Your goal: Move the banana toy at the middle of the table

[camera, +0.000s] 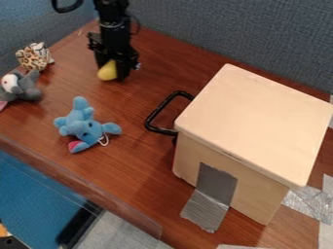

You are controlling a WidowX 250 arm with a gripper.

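A blue-grey partition [240, 29] rises behind the box, the one landmark for every place here. The wood-brown table [130, 170] spreads under and around the box, mostly off to its left in the camera view. The cream box [253, 121] itself is the only container: it stands upright with a flat, lid-like top covering it, so whatever is inside is hidden. Beyond the box and to its left, well apart from it, the black robot arm [114, 22] comes down from the top edge. At its lower end hangs the gripper [112, 71], its two fingers pinching the banana toy between them. On the box's front wall a strip of grey tape [216, 185] runs down and out onto the table. Left of the box, well apart, lies a blue plush toy [84, 127] with a pink patch. Farther left of the box is a grey plush toy [25, 87], cut off by the view's edge. A black handle [161, 130] juts from the box's left side. Past the grey one, also far left of the box, sits a spotted plush toy [34, 57]. Smallest is the yellow banana toy [107, 72], partly covered by the gripper, beyond the box and to its left, outside the container
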